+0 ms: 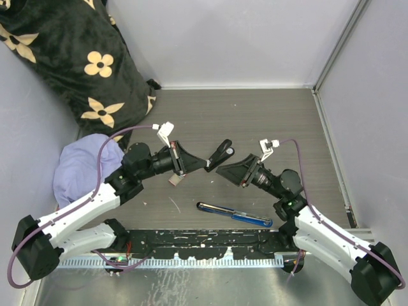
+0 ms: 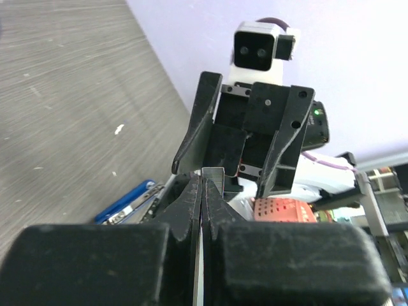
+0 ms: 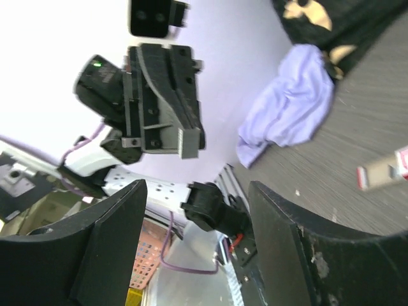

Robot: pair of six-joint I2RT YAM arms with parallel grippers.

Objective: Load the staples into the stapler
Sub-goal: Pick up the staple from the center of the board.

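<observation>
Grey desk [image 1: 255, 121] from above: the staples box [image 1: 175, 180] lies near the left gripper [image 1: 204, 164], whose tip faces the right gripper [image 1: 220, 169]. Left wrist: clamped shut on a grey strip [image 2: 213, 175] (ridged like staples). Right wrist: jaws wide, holding nothing.

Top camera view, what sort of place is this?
Probably a robot test booth, not a home or office: a left arm and right arm bolted at the edge of a wood-grain table, plain grey wall panels closing it in, and a flowered cushion dumped in the corner.
</observation>
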